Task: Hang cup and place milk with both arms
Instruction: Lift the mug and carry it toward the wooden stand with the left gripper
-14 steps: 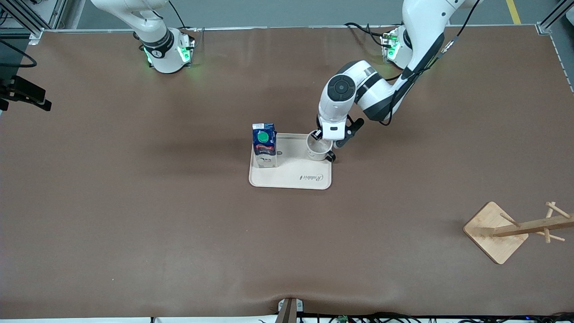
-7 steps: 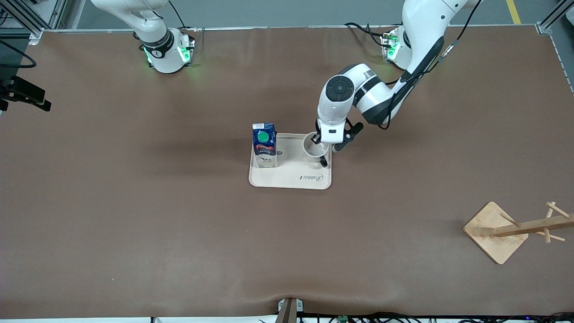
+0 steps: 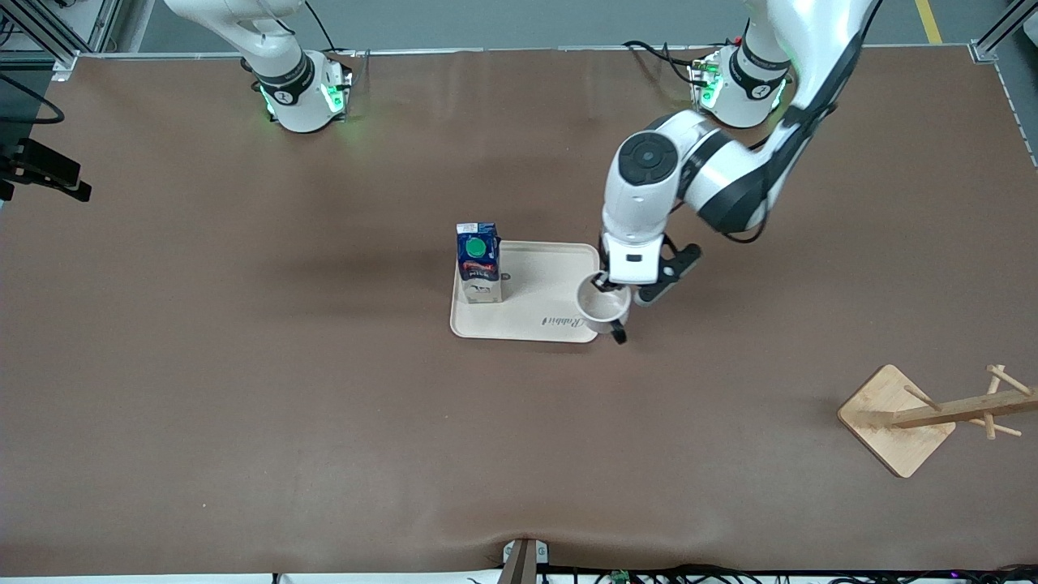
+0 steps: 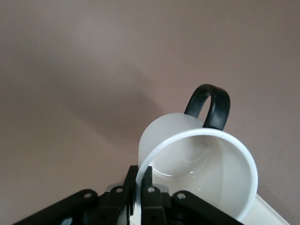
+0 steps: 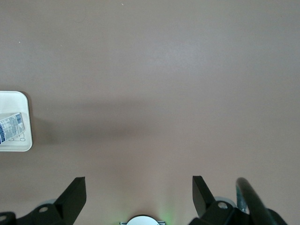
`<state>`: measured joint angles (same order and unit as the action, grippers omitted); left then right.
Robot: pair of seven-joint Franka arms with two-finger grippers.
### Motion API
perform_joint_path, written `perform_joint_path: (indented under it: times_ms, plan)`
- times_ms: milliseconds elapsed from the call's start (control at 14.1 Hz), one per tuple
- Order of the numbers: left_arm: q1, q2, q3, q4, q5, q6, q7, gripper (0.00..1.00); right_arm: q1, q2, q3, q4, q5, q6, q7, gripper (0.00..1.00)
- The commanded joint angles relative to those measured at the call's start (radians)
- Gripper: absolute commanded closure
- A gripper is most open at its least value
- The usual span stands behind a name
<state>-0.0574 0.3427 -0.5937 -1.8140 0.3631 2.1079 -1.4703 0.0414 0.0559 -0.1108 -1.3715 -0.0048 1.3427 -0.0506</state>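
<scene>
Brown table point(image 3: 324, 405) surface: left gripper point(image 3: 604, 284) clamped on the rim of the cup point(image 3: 602, 312), held over the tray point(image 3: 527, 320) corner, milk point(image 3: 478, 264) upright on that tray, right gripper point(image 5: 138, 194) spread wide, waiting.

— Where is the white jointed left arm with black bands point(image 3: 714, 174)?

— It comes from its green-lit base at the table's back edge, bends at the elbow and points its wrist straight down. Its black two-finger left gripper point(image 3: 604, 285) hangs in the air over the corner of the tray, fingers point(image 4: 146, 180) pinched tight on the rim of the small white mug with a black handle point(image 3: 604, 312), one finger inside the wall, one outside.

— And the white right arm point(image 3: 251, 32)?

— It waits, folded above its own base. Its black right gripper point(image 5: 139, 194) faces down at bare tabletop, fingers point(image 5: 75, 194) spread wide and holding nothing.
</scene>
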Motion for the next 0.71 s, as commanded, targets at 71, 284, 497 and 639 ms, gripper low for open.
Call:
perform_joint_path:
  times_ms: [71, 284, 497, 639]
  plan:
    - [0.129, -0.149, -0.009, 0.019, -0.003, -0.063, 0.288, 1.00, -0.012, 0.033, 0.005, 0.006, 0.023, -0.017, 0.009, 0.00]
    - [0.229, -0.203, -0.009, 0.060, -0.100, -0.143, 0.549, 1.00, -0.009, 0.042, 0.005, 0.005, 0.023, -0.016, 0.008, 0.00]
    - [0.319, -0.225, -0.008, 0.132, -0.125, -0.288, 0.779, 1.00, 0.003, 0.051, 0.008, 0.003, 0.023, -0.007, 0.006, 0.00]
    - [0.396, -0.231, -0.008, 0.185, -0.160, -0.371, 0.943, 1.00, 0.008, 0.091, 0.011, 0.009, 0.014, -0.002, 0.001, 0.00]
